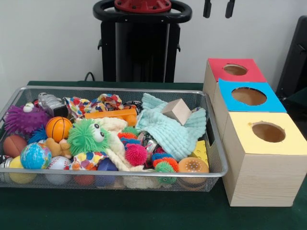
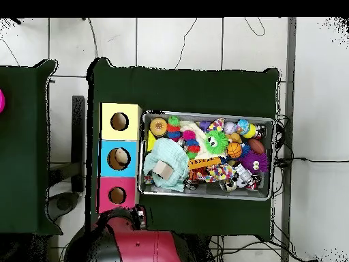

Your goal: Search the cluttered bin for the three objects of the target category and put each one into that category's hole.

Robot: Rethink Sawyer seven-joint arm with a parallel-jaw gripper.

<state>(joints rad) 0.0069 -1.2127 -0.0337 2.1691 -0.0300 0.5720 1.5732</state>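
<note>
On the green table sits the bin [image 1: 213,143], packed with toys, boxes [image 1: 261,158] touching its side. I see the gripper [image 1: 218,8] parked high, tips apart, empty. Searching hasn't started, I judge; next I must descend onto a target.

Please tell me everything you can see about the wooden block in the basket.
The block is a plain cube of pale, unpainted wood, with flat faces and sharp edges. It sits tilted, one corner up, on the mint-green cloth, which is bunched under and around it. It lies in the basket at the end nearest the three boxes, toward the robot's side. Only the cloth touches it.
</note>
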